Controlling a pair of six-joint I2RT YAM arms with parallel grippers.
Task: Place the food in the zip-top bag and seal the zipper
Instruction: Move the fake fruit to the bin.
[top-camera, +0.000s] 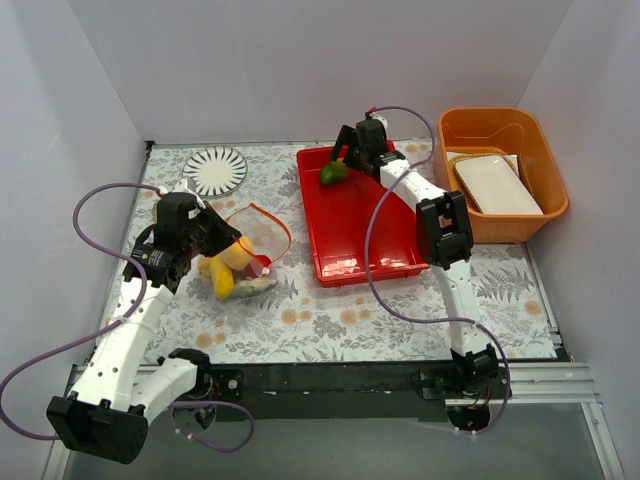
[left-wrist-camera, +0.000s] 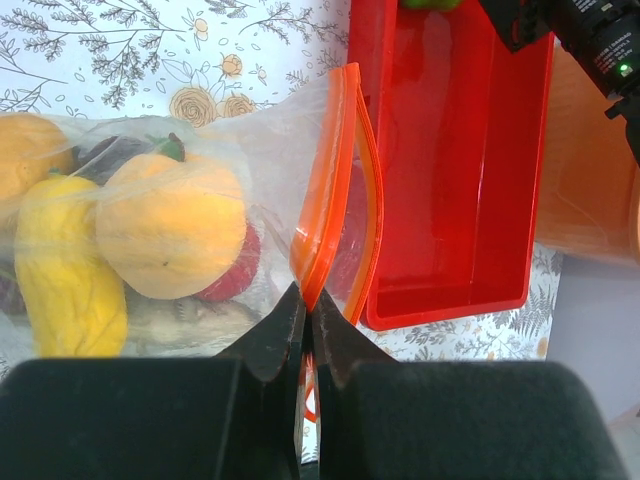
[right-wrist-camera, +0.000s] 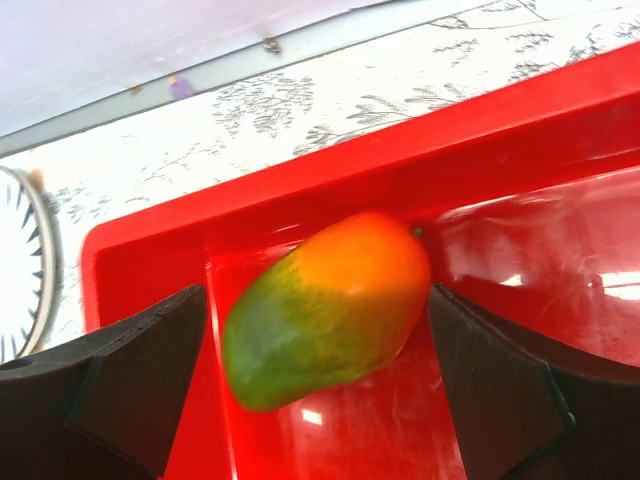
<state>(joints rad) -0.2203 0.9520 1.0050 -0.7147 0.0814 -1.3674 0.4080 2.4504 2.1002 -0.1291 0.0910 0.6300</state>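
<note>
The clear zip-top bag (top-camera: 262, 230) lies left of the red tray, mouth toward the tray. Inside it I see an orange fruit (left-wrist-camera: 170, 225), a yellow fruit (left-wrist-camera: 65, 290) and a red apple (left-wrist-camera: 235, 275). My left gripper (left-wrist-camera: 308, 305) is shut on the bag's orange-red zipper strip (left-wrist-camera: 322, 190) and holds that edge up; it also shows in the top view (top-camera: 228, 225). The green-red mango (right-wrist-camera: 325, 305) lies in the tray's far left corner, also seen from above (top-camera: 333, 172). My right gripper (right-wrist-camera: 320, 380) is open, one finger on each side of the mango.
The red tray (top-camera: 365, 225) stands mid-table and holds only the mango. An orange bin (top-camera: 500, 125) with a white dish (top-camera: 497, 185) stands at the back right. A striped plate (top-camera: 215, 170) lies at the back left. White walls close in the table.
</note>
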